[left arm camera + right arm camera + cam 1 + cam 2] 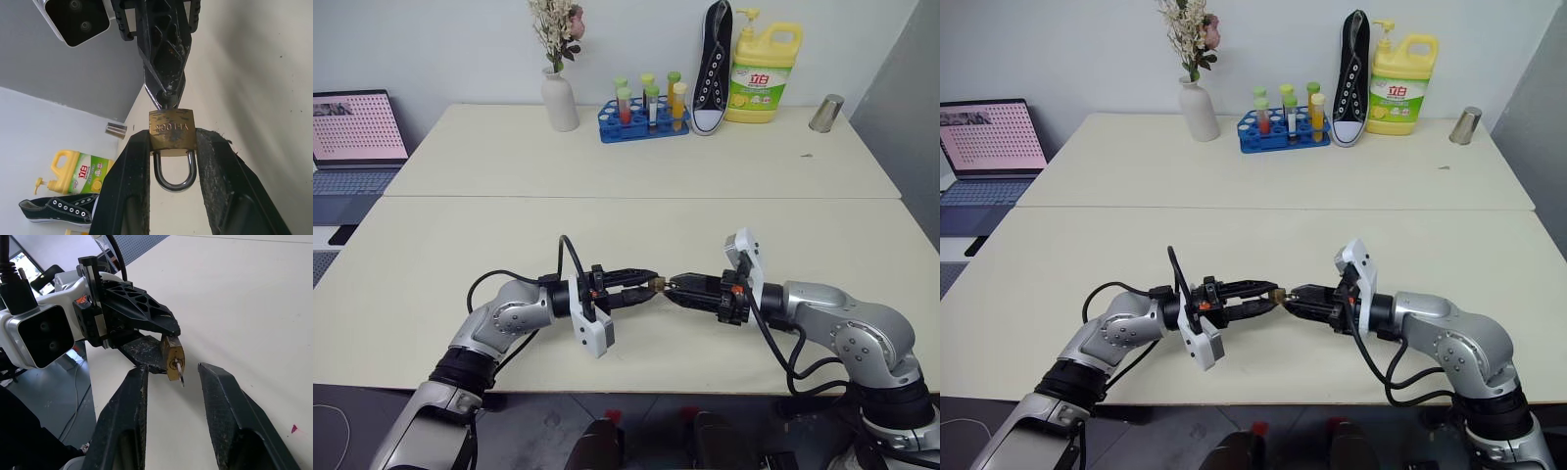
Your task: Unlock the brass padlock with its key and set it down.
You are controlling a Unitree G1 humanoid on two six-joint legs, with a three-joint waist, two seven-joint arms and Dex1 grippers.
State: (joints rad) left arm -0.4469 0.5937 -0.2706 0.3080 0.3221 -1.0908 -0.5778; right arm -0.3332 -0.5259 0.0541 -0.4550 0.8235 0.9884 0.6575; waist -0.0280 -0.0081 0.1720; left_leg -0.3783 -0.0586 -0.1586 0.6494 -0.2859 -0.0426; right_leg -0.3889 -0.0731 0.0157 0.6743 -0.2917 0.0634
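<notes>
The brass padlock [171, 129] hangs above the near part of the table, pinched by its body in my left gripper [644, 284], which is shut on it. Its silver shackle [175, 171] points back toward the left wrist, and both of its legs sit in the body. A small silver key [180, 372] sticks out of the keyhole on the far end. My right gripper [674, 286] faces the left one tip to tip. It is open, with its fingers [132, 396] either side of the key and not touching it.
Both hands hover over the front of the cream table [607, 220]. Along the far edge stand a white vase of flowers [558, 98], a blue test-tube rack [641, 117], a black shoe [712, 69], a yellow detergent bottle [764, 73] and a metal cup [825, 113]. A laptop [352, 132] sits far left.
</notes>
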